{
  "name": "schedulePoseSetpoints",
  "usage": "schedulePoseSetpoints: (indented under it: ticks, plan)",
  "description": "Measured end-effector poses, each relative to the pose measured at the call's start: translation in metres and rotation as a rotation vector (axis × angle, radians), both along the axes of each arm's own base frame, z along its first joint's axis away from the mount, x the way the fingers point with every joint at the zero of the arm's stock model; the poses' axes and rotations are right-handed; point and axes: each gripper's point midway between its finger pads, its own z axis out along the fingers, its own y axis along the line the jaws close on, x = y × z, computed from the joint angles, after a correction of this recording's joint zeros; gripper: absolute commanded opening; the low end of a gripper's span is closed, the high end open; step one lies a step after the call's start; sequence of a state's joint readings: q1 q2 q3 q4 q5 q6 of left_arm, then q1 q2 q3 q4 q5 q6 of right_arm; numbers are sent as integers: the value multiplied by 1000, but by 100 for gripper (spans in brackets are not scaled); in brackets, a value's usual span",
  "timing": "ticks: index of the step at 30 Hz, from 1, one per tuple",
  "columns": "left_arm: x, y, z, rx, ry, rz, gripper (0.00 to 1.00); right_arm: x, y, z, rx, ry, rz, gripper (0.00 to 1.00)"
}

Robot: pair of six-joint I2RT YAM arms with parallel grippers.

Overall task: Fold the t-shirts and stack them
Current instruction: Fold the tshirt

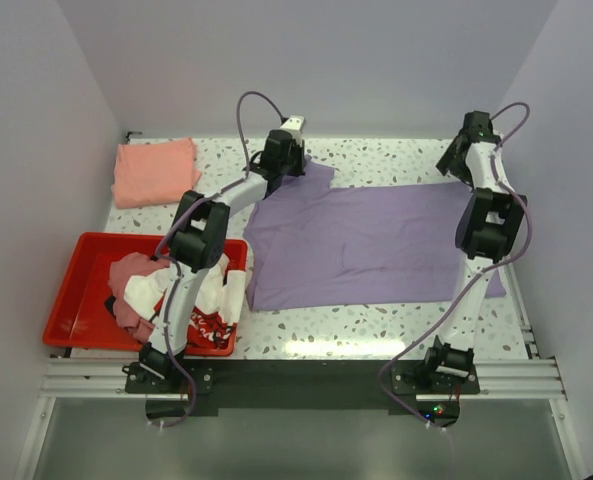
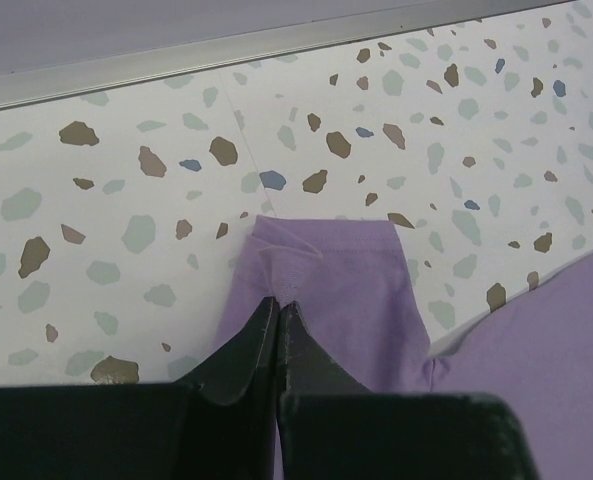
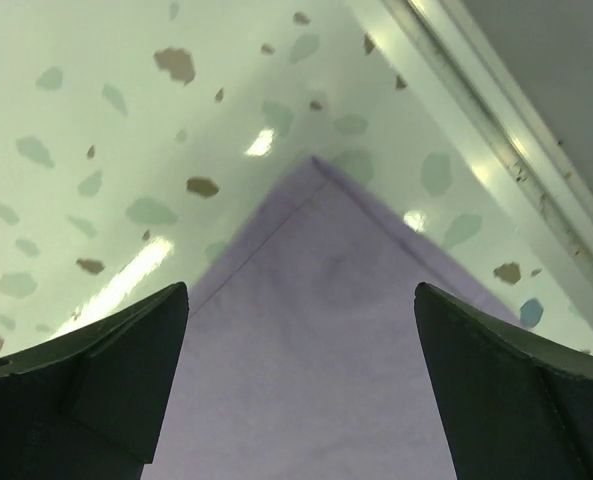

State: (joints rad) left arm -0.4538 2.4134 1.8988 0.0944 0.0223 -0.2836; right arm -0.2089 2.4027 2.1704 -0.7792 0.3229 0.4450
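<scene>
1. The lavender t-shirt [image 1: 376, 245] lies spread flat on the table [image 1: 376, 320], middle to right. Its long axis runs left to right in the overhead view, and one sleeve [image 2: 326, 290] points toward the far edge at its left end
2. The left gripper [image 2: 278, 308] sits on that sleeve. Its fingers are pressed together on the cloth near the sleeve's end, and the small puckers at the tips suggest a pinch, not a mere touch
3. At the shirt's other end, a far corner [image 3: 316, 175] lies below and slightly ahead of the right gripper [image 3: 301, 290]. Its fingers are spread wide and hold nothing
4. Each arm is nearer its own end of the far edge, so the coming move likely turns on the right gripper dropping onto that corner and closing
5. Well apart at the far left lies a folded salmon-pink t-shirt [image 1: 156, 170]. Nearer, on the left, a red tray [image 1: 71, 290] holds a heap of tees [image 1: 136, 280]
</scene>
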Motion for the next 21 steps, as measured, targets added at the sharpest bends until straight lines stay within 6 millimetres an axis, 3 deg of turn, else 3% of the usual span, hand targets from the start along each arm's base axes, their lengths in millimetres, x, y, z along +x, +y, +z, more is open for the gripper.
schedulePoseSetpoints:
  ticks: [5, 9, 12, 18, 21]
  plan:
    - [0, 1, 0, 13, -7, -5, 0, 10, -27, -15, -23, -5, -9, 99]
    - [0, 1, 0, 13, -7, -6, 0, 14, -31, -32, -32, 10, 9, 95]
    - [0, 1, 0, 12, -8, -5, 0, 21, -32, -29, -54, -9, 32, 89]
    - [0, 1, 0, 12, -8, -6, 0, 26, -30, -34, -72, -24, 64, 59]
    - [0, 1, 0, 12, -8, -6, 0, 23, -29, -34, -78, -29, 66, 56]
